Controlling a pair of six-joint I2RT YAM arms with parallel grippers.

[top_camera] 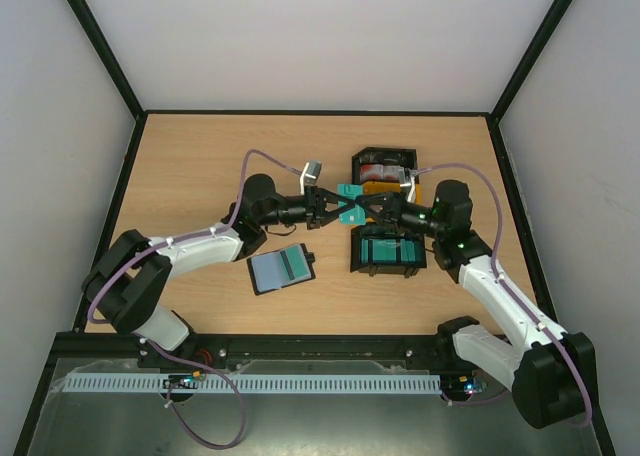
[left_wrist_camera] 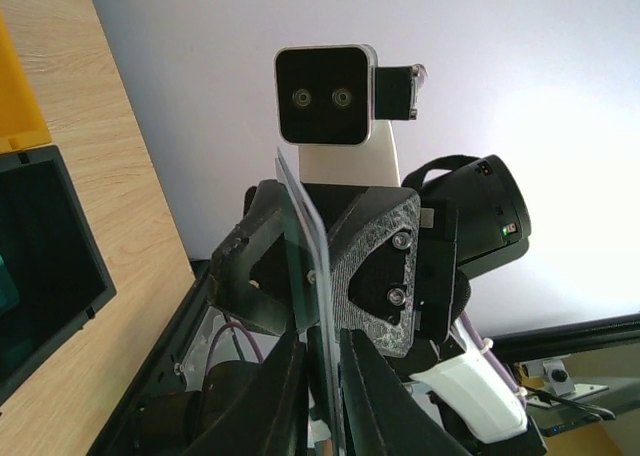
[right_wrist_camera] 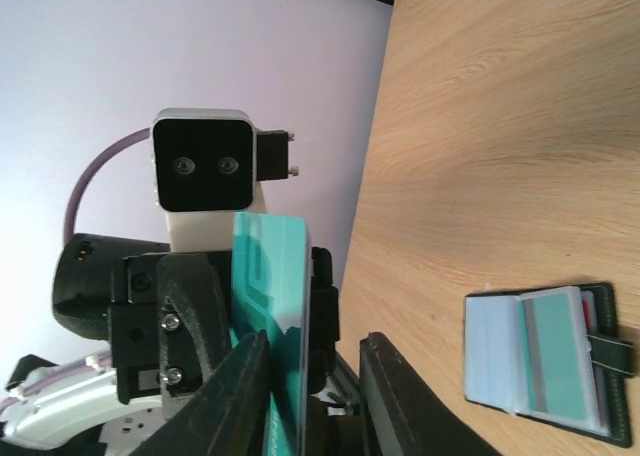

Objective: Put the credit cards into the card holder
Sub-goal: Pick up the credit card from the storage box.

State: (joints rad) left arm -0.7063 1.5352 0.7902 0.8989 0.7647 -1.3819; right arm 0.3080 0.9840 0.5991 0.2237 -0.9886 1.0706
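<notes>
One teal credit card (top_camera: pixel 348 194), its pale curved print unreadable, is held in the air between both arms. The left gripper (top_camera: pixel 334 208) is clamped on it, and the right gripper (top_camera: pixel 366 208) has its jaws spread around it. The black card holder (top_camera: pixel 281 268) lies open on the table (top_camera: pixel 200 176), pale blue and teal inside.

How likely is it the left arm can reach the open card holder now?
Probably yes: the card holder lies uncovered beside that arm, though the left gripper is occupied, holding a teal card.

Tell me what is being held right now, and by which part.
The teal card, by one end in the left gripper. The right gripper straddles the other end, jaws apart, not gripping.
</notes>
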